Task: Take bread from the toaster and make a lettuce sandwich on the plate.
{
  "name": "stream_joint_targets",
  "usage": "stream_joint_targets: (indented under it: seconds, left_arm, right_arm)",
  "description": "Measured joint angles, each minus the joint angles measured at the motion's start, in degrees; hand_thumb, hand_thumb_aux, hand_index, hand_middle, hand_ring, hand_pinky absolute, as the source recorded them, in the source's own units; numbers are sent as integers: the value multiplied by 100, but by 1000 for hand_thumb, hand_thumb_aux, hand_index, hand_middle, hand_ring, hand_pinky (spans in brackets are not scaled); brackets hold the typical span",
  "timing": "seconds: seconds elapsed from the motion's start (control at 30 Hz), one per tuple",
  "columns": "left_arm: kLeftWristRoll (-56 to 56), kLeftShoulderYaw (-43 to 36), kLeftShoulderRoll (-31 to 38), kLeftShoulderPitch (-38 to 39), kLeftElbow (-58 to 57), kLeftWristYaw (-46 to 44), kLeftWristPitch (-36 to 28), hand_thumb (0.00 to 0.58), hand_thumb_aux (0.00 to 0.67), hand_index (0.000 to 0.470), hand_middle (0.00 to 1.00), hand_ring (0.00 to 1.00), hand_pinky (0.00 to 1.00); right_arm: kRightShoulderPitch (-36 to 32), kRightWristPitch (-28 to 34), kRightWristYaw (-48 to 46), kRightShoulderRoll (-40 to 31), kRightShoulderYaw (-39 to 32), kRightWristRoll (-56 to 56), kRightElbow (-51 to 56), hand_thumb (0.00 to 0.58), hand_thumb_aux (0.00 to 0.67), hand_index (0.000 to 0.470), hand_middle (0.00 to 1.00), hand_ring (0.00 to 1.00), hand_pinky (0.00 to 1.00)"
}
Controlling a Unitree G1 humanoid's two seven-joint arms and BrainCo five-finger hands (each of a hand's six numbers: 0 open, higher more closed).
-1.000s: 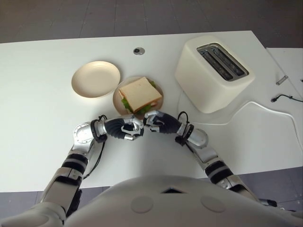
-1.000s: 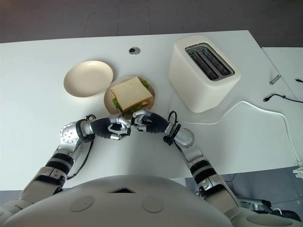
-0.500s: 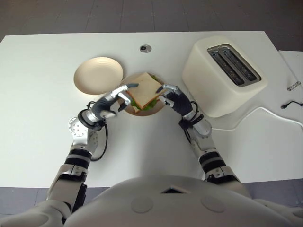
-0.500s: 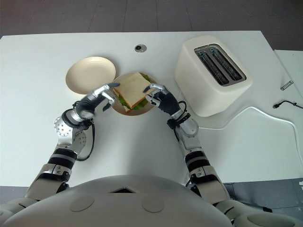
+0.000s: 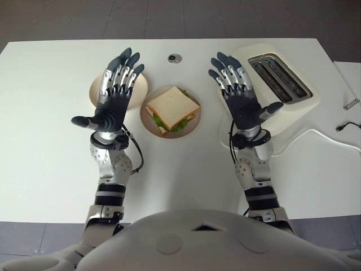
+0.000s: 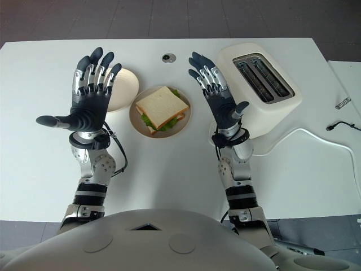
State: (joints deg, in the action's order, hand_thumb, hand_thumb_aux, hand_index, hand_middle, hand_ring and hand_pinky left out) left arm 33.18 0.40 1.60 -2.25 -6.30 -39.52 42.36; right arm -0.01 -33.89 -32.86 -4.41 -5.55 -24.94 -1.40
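White table (image 5: 45,141) w/ the sandwich (image 5: 171,105) at ctr, sitting on a tan plate (image 5: 145,117). Top is a white bread slice, and lettuce (image 5: 179,125) pokes out along the near and left edges. It lies cornerwise on the plate, in full sight, w/ nothing over it.

Left hand (image 5: 113,99) is held up off the table, left of the tan plate, palm toward the camera. Its fingers (image 5: 125,62) are straight and spread, thumb out sideways, gripping nothing. From the head views it covers most of a cream plate (image 6: 128,84) lying just beside the tan one on its far-left side; the cream plate's right rim shows past the hand.

Right hand (image 5: 241,101) is up the same way, right of the tan plate, w/ fingers (image 5: 225,68) fanned apart and nothing in them. It hides the near-left corner of the toaster (image 5: 293,99).

Toaster is cream, at the table's far right, w/ two dark slots (image 6: 262,79) on top. A white cord (image 6: 307,129) loops from its base across the table to the right edge. On the same table near its right edge are a small metal spring (image 5: 351,103) and a black cable end (image 5: 345,126). A round metal grommet (image 5: 175,57) sits in the tabletop beyond the sandwich, btwn the two sets of fingertips.
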Motion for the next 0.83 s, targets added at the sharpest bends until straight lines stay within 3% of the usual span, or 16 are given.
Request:
stream_joint_targets:
  seconds: [0.17, 0.83]
  left_arm:
    - [-701, 191, -53, -174, -423, 409, 93, 0, 0, 0, 0, 0, 0]
    - [-1063, 100, -72, -240, -819, 412, 418, 0, 0, 0, 0, 0, 0]
  right_arm:
    - [10, 51, -53, 5, 98, -96, -99, 0, 0, 0, 0, 0, 0]
    - [4, 85, -158, 64, 161, -121, -40, 0, 0, 0, 0, 0, 0]
